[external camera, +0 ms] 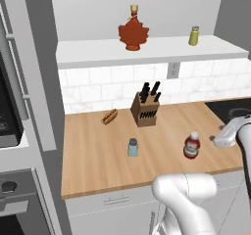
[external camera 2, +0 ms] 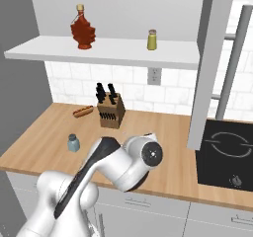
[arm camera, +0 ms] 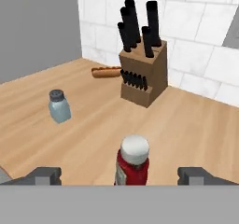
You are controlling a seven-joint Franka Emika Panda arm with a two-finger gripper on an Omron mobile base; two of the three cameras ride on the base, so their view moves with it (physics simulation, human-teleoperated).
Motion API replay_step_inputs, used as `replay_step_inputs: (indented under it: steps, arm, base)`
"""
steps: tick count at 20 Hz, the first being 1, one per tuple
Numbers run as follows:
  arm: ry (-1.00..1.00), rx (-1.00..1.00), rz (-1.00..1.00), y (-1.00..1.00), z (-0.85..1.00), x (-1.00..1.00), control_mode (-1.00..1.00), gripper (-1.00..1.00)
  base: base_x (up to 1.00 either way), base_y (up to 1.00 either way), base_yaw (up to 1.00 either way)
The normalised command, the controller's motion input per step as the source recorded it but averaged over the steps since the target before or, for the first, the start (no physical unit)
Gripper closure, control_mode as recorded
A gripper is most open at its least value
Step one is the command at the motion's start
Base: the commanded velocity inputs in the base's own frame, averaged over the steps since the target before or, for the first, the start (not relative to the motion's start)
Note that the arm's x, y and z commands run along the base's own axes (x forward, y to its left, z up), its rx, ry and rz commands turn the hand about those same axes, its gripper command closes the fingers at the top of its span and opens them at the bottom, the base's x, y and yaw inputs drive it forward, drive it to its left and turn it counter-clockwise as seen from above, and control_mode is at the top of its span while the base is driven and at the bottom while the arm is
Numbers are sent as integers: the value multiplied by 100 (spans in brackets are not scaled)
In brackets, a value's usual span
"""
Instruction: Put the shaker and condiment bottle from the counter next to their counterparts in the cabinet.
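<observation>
Wooden bench (external camera: 98,155) is carrying the condiment bottle (arm camera: 134,164), upright between the wide-open, empty hand (arm camera: 123,175) fingertips. Advancing level and closing on its body, below the cap, seems best.

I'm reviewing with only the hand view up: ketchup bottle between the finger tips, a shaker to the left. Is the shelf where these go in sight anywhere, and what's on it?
Observer: Yes. The cabinet shelf sits above the counter; it holds a maple-leaf bottle and an olive shaker.
Operator: Are those two together?
Observer: No, well apart: bottle toward the left, olive shaker toward the right.
Operator: Anything right of the counter?
Observer: A black cooktop, in the right base view.
</observation>
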Motion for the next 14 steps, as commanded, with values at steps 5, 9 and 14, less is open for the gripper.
replay_step_inputs:
  steps: [5,9,14]
  arm:
    - [-15,0,21,2,-3,34,-100,-100]
    - [0,0,1,-7,-7,8,-100,-100]
    - [0,0,0,-15,-22,-19,-100,-100]
  base:
    - [0,0,0]
    - [0,0,0]
    - [0,0,0]
